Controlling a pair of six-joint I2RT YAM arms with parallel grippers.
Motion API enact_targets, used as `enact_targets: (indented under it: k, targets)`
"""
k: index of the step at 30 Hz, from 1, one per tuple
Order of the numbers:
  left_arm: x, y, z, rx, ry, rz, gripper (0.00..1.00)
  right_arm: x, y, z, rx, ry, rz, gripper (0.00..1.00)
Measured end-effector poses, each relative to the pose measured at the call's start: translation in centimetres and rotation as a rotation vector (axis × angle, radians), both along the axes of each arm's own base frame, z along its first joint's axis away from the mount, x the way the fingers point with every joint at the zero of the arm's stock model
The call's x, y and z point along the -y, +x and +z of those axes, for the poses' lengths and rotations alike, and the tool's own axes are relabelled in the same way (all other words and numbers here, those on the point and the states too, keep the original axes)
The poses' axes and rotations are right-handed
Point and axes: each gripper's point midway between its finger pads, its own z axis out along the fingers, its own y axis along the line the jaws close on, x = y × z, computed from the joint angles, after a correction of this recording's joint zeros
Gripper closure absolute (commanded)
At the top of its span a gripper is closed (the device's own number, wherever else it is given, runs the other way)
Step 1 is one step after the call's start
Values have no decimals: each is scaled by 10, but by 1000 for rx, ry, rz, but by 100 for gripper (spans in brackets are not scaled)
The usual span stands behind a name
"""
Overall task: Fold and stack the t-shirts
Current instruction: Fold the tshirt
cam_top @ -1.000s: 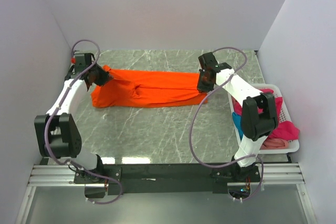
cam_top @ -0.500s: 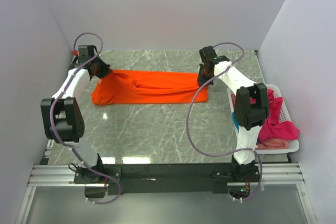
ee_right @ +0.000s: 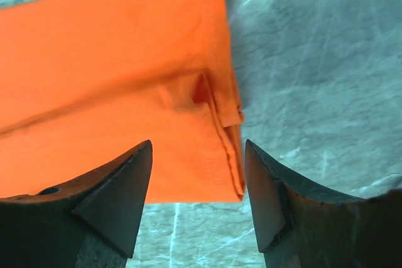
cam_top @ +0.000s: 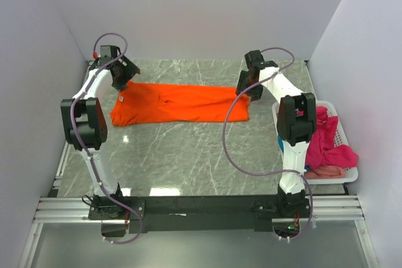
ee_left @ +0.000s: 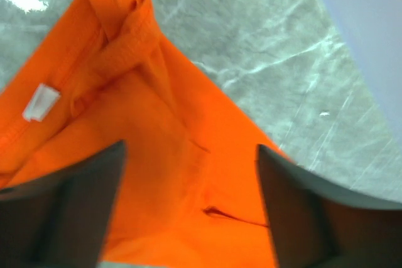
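The grey marble-patterned tabletop [cam_top: 188, 155] carries 1 bright orange cloth t-shirt [cam_top: 179, 103], folded into a long band that lies flat across the far half, running left to right.

At its left end the left hand [cam_top: 122, 80] stands over the collar. In the left wrist view this hand [ee_left: 188, 218] is released: its 2 dark fingers [ee_left: 63, 211] are spread wide apart, and the orange cloth [ee_left: 157, 155] lies loose between them, not pinched. A small white neck label [ee_left: 41, 101] shows on the inside of the ribbed collar, left of the fingers.

At the shirt's right end the right hand [cam_top: 246, 86] stands over the hem. From its wrist camera this hand [ee_right: 198, 199] is also released, its 2 fingers [ee_right: 107, 205] parted, with the folded hem edge of the shirt [ee_right: 113, 61] lying on the tabletop between them and nothing gripped.

Near the right wall, well apart from the orange shirt, a white plastic basket [cam_top: 333, 179] holds a crumpled magenta-pink shirt [cam_top: 330, 149] and, nearer, a pale pink shirt [cam_top: 323, 171]. The right arm crosses in front of the basket's left side.
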Motion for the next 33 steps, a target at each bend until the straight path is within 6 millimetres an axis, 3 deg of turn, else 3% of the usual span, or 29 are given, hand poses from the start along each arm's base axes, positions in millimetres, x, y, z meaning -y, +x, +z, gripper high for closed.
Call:
enact_targets:
  k: [3,6,9,12,19,24,26,29,31,33]
  targets:
    - [-1,9,-12,-32,3,-1,0,1,0,1,7,11,11,32]
    - [0,4,-23,-63,-2,-11,1,-4,-10,1,8,42,44,31]
    - [4,-10,-34,-87,-12,-20,1,-14,-23,3,-2,60,91,31]
    - [8,-29,-48,-127,-18,-27,1,-30,-23,6,17,65,147,31]
    - [23,-40,-67,-180,-23,-58,1,-66,7,0,53,106,218,32]
    - [31,-15,-86,-197,-8,-70,1,-66,0,-30,-11,118,220,32]
    - [36,1,-82,-169,-6,-82,1,-67,-11,-42,-46,124,223,33]
    - [51,29,-81,-125,-12,-112,1,-69,-21,-44,-33,138,224,33]
    - [60,51,-81,-91,-10,-133,1,-72,-38,-44,-27,150,225,34]
    - [71,72,-80,-50,-6,-155,1,-80,-69,-44,-35,160,237,34]
